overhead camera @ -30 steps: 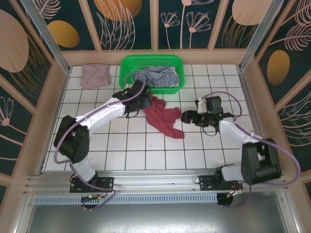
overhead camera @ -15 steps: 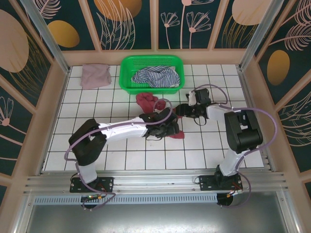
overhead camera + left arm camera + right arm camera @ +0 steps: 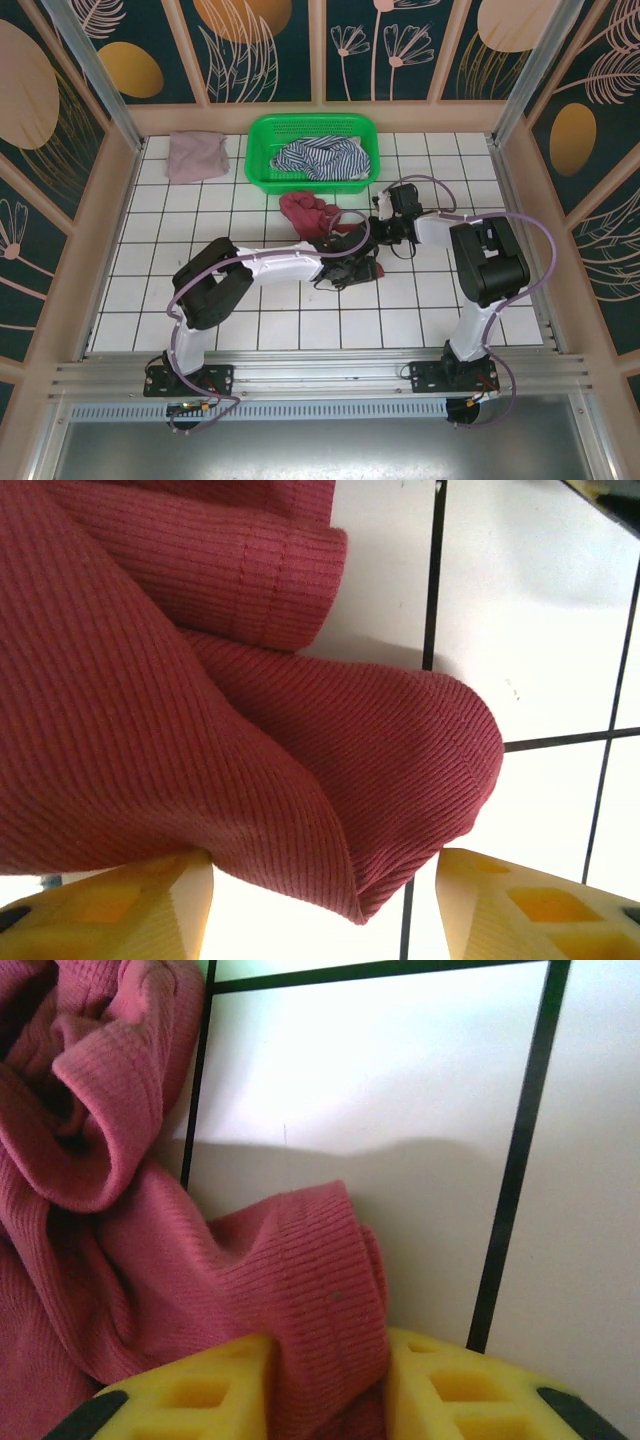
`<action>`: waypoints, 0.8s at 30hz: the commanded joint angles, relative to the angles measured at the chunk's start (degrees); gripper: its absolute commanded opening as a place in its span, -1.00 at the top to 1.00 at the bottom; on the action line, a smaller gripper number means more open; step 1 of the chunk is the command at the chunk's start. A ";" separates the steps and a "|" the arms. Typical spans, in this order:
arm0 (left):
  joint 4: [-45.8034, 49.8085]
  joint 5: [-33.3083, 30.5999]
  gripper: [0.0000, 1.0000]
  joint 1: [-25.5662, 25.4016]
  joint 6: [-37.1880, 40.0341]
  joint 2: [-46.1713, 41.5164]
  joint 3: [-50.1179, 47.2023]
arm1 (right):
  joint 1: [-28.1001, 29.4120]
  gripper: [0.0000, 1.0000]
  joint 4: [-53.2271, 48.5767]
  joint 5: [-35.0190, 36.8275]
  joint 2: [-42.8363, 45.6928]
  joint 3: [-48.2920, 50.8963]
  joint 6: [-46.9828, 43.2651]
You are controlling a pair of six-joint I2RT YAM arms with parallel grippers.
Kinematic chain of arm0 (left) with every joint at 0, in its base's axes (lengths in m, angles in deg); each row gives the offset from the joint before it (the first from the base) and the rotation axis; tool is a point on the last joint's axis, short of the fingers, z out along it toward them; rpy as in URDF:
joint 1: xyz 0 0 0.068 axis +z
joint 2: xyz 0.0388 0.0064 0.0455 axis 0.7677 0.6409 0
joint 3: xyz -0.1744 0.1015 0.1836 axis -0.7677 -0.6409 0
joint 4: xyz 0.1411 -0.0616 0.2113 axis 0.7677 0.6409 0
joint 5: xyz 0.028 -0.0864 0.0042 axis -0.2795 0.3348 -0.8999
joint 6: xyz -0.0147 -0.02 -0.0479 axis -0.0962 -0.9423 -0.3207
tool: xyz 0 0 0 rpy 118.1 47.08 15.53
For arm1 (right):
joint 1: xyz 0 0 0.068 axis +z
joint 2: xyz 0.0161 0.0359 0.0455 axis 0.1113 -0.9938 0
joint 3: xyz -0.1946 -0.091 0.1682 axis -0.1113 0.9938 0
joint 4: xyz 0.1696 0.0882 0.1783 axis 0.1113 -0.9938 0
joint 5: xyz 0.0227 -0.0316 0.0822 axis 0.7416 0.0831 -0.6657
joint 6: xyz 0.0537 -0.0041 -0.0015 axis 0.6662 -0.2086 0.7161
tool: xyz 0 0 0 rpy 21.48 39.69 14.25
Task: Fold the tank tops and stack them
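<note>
Maroon ribbed cloth sits at the middle of the job. From the top external view I see the maroon tank top [image 3: 305,212] bunched on the white tiled table [image 3: 420,310], just in front of the green basket [image 3: 258,150]. Most of its near end is hidden under the two arms. The striped tank top [image 3: 322,158] lies crumpled inside the basket. The mauve-pink tank top [image 3: 195,155] lies as a small flat bundle at the far left corner, well apart from the others. My left arm stretches across the tiles to the centre, and the left gripper [image 3: 352,262] is down on the near end of the maroon cloth. The right gripper [image 3: 380,228] meets the same garment from the right side, near the left one. From this height I cannot tell how either pair of jaws stands.

On the left wrist camera the maroon tank top [image 3: 200,710] covers the left and centre of the picture. A rounded fold hangs down into the left gripper [image 3: 325,900]. Its yellow fingers [image 3: 530,905] stand wide apart on either side of that fold.

On the right wrist camera the right gripper [image 3: 325,1385] is closing on a ribbed hem of the maroon tank top [image 3: 150,1260]. The yellow fingers [image 3: 200,1400] stand on either side of the cloth. The rest of the top is heaped to the left on the tiles.
</note>
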 commanded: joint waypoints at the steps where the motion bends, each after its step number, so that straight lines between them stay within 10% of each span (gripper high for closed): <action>1: 1.17 -1.62 -0.10 0.18 0.67 1.92 2.82 | 0.36 0.66 -0.59 1.59 -0.31 0.57 -0.14; 6: 5.84 -5.53 0.67 1.85 1.71 -1.39 0.72 | 0.10 0.94 -0.26 2.50 1.54 0.69 0.19; 12: 9.80 -8.85 1.00 5.06 5.92 -6.10 -1.26 | -0.48 1.00 -1.08 3.25 5.28 0.73 0.10; 24: 27.31 -16.43 1.00 10.35 15.04 -27.41 4.93 | -5.51 1.00 -10.62 4.17 25.62 -2.65 -2.80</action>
